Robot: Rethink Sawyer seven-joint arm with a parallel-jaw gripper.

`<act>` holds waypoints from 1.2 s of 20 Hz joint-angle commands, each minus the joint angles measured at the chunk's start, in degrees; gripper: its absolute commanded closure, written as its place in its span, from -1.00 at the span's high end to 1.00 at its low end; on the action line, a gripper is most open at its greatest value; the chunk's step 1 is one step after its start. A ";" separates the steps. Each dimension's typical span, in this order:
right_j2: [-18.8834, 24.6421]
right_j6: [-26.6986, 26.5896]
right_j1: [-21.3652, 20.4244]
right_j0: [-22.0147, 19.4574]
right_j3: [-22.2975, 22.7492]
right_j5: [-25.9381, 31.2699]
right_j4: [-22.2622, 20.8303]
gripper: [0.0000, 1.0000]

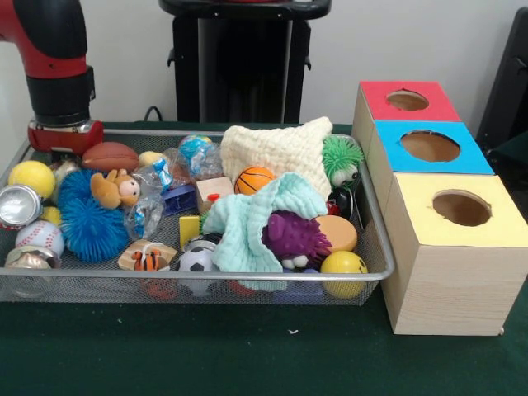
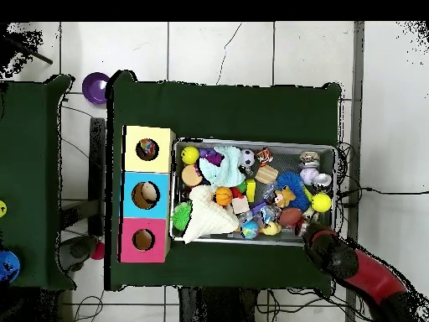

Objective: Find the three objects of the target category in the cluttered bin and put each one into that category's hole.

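Observation:
The wire mesh bin (image 1: 247, 289) holds a jumble of toys. Among them are a brown football (image 1: 110, 156), a yellow ball (image 1: 31, 177), a baseball (image 1: 40, 237), a small basketball (image 1: 254, 179), a soccer ball (image 1: 196, 261) and a yellow smiley ball (image 1: 343, 264). A plush toy (image 1: 115, 190) lies on a blue spiky ball (image 1: 87, 219). My gripper (image 1: 63, 148) hangs at the bin's far left corner in the front view, just behind the football. In the overhead view the gripper (image 2: 307, 226) sits at the bin's lower right rim. Its tip is hidden.
To the right of the bin stands a wooden box with a red hole (image 1: 407, 100), a blue hole (image 1: 430, 146) and a yellow hole (image 1: 461, 208). A cream knitted cloth (image 1: 276, 148) and a mint cloth (image 1: 247, 223) cover part of the pile. Beside them are a purple spiky toy (image 1: 294, 237) and a green fuzzy toy (image 1: 341, 158).

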 commanded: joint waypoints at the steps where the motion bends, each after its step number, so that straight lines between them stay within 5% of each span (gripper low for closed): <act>1: 5.08 9.11 0.78 5.32 3.53 4.63 3.84 1.00; 8: 1.90 11.33 -4.86 9.89 6.84 5.39 6.55 1.00; 24: 0.60 10.56 -3.68 12.26 7.13 3.31 10.29 1.00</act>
